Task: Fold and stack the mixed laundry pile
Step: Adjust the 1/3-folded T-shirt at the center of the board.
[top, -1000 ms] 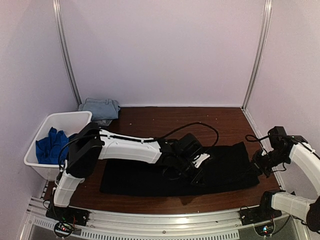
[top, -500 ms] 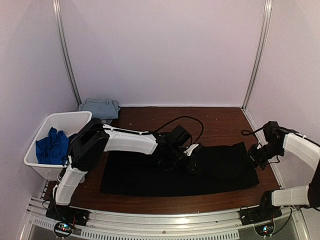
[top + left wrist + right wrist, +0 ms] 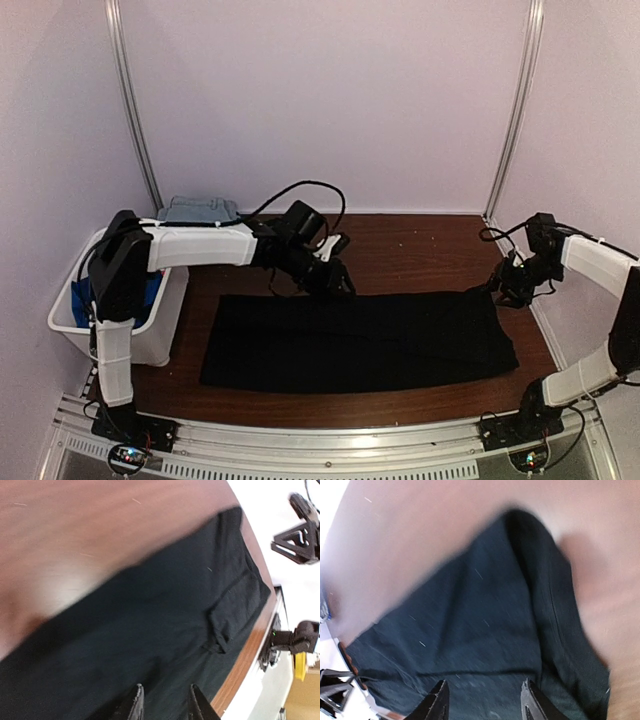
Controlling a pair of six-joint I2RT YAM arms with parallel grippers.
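Since a second ago the left arm has drawn back from the middle of the black cloth (image 3: pixel 360 340) to its far edge, and the right arm has pulled to the cloth's far right corner. The hump that was bunched under the left gripper (image 3: pixel 335 281) is gone. The cloth now lies flat as a long rectangle across the front of the brown surface (image 3: pixel 420 250). The left gripper sits at the cloth's far long edge. In the left wrist view its fingers (image 3: pixel 136 702) stand apart with nothing between them, over the dark fabric. The right gripper (image 3: pixel 503 288) is at the far right corner, and the right wrist view shows its fingers (image 3: pixel 438 702) spread as well, holding nothing, with the corner of the cloth lying below them. To the left stands the white bin (image 3: pixel 160 325) with bright blue fabric (image 3: pixel 82 298) inside it. Behind the bin, in the far left corner, lies a small heap of light-blue folded pieces (image 3: pixel 200 211), well apart from the black cloth.
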